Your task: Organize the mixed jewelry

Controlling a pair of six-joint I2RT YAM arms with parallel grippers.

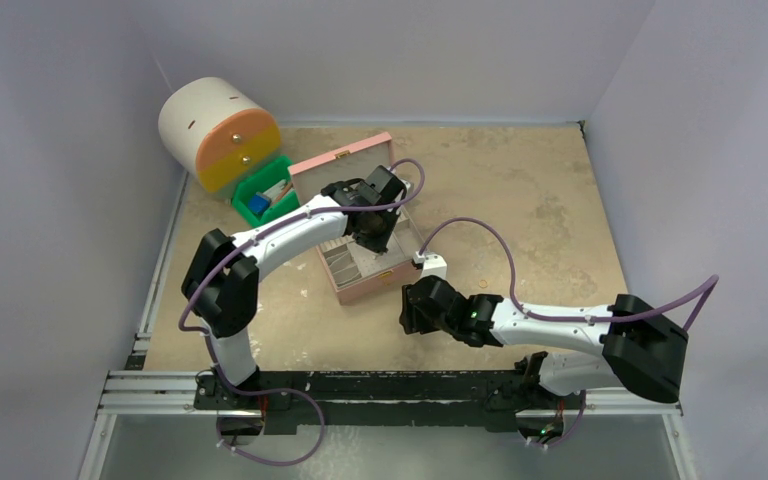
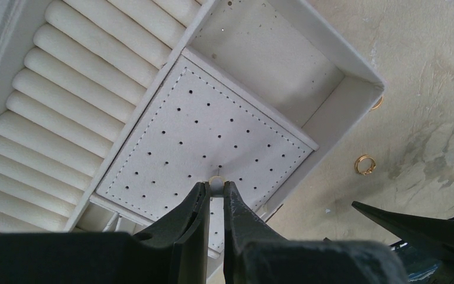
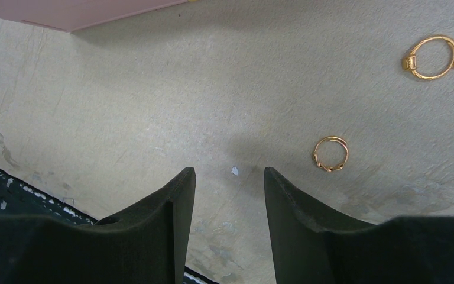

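Note:
In the left wrist view my left gripper (image 2: pixel 216 187) is shut on a tiny gold piece (image 2: pixel 216 178), held just above the white perforated pad (image 2: pixel 171 139) inside the open pink box (image 1: pixel 370 284). Ring rolls (image 2: pixel 65 89) fill the compartment to the left of the pad. My right gripper (image 3: pixel 229 174) stands open low over bare table, nothing between its fingers. A twisted gold ring (image 3: pixel 330 154) lies just right of its right finger, and a larger gold ring (image 3: pixel 431 57) lies farther off. The left wrist view also shows a gold ring (image 2: pixel 365 164) on the table beside the box.
A white, orange and yellow drawer unit (image 1: pixel 220 130) stands at the back left with a green bin (image 1: pixel 265 195) next to it. The box lid (image 1: pixel 345 160) is tipped back. Walls close in the table on three sides.

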